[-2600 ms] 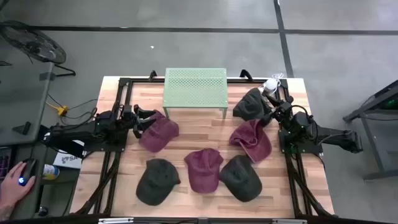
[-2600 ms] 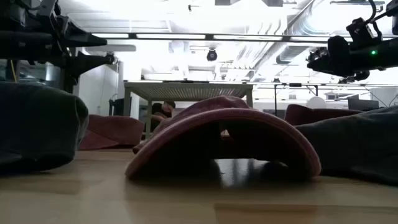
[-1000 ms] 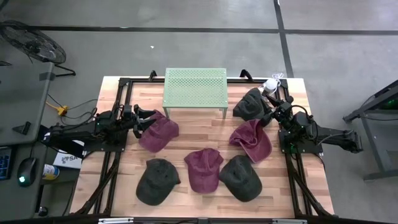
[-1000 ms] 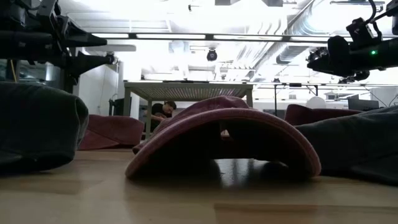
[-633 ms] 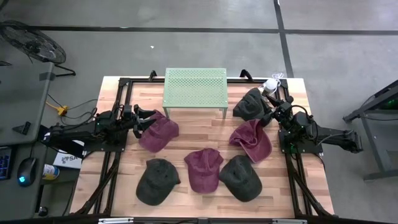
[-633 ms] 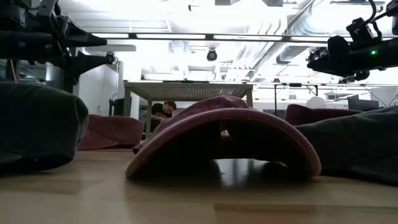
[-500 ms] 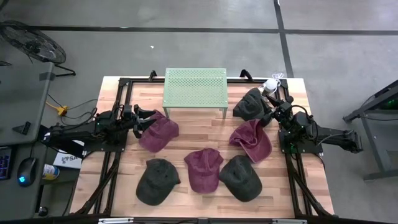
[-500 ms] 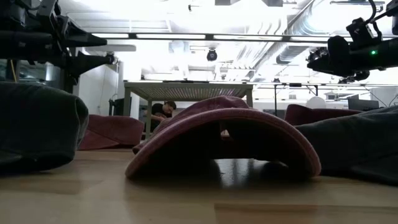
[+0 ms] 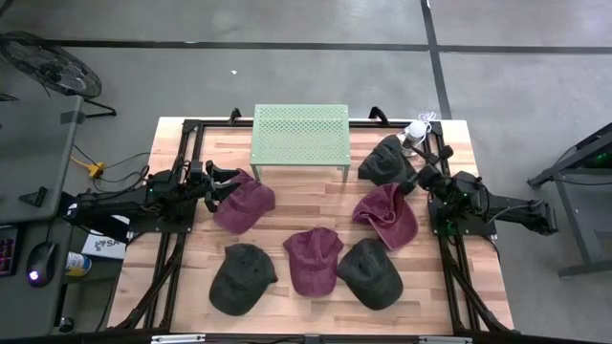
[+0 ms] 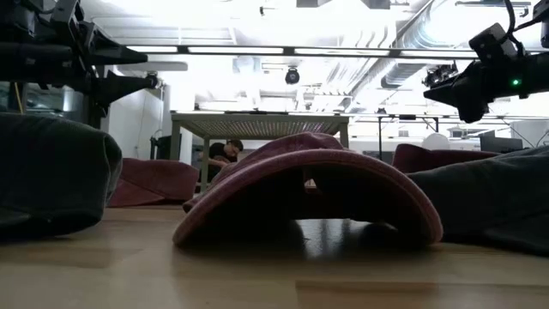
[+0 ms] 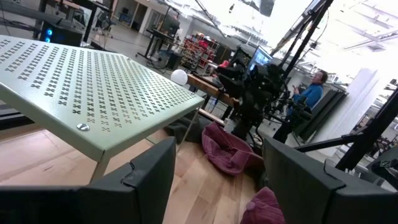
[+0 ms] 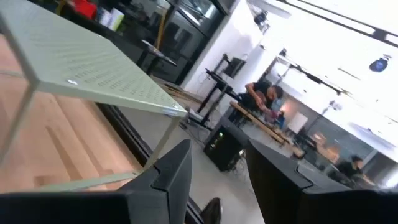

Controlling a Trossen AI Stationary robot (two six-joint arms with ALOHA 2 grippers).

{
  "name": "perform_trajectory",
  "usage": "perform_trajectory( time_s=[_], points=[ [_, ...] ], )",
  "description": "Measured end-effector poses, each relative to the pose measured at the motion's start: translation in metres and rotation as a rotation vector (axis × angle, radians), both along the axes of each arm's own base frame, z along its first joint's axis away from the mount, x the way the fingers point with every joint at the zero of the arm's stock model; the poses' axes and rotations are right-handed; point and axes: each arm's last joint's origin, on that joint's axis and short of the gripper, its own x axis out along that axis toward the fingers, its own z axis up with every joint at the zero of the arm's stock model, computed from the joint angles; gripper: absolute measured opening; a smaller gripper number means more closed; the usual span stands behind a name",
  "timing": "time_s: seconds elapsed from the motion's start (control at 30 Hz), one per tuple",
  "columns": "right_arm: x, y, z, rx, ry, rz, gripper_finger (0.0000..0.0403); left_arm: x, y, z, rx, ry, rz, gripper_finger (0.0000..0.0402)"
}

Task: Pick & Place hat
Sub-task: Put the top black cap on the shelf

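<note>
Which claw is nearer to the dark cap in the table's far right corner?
The right claw. It hovers at that dark cap's right edge, empty. The left claw is across the table, at the maroon cap near the green rack.

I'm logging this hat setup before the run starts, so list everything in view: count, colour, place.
Maroon hats: three; one at the left gripper, one front centre, one right of centre.
Dark hats: three; one front left, one front right, one back right by the right gripper.
Mesh rack: one, pale green, back centre of the table.
Table: one, light wood.
Mouse: one, dark, on the desk beside the table, at the left.
Left gripper: open, empty, over the left maroon hat's edge.
Right gripper: open, empty, beside the back dark hat.
</note>
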Motion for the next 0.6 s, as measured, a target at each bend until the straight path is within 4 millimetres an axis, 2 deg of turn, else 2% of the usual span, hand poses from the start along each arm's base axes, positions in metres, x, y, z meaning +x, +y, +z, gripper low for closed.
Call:
perform_trajectory(
  time_s=[0.17, 0.37, 0.6],
  points=[
    [0.0020, 0.0019, 0.0002, 0.047, -0.061, 0.103, 0.0145, 0.0000, 0.0000, 0.0000, 0.000, 0.000, 0.000, 0.0238],
    [0.0039, 0.0041, 0.0002, 0.262, -0.271, 0.238, 0.0145, 0.0000, 0.0000, 0.0000, 0.000, 0.000, 0.000, 0.0238],
    [0.0020, 0.0015, -0.0021, 0.296, -0.301, 0.122, 0.0145, 0.0000, 0.0000, 0.0000, 0.000, 0.000, 0.000, 0.0238]
  ],
)
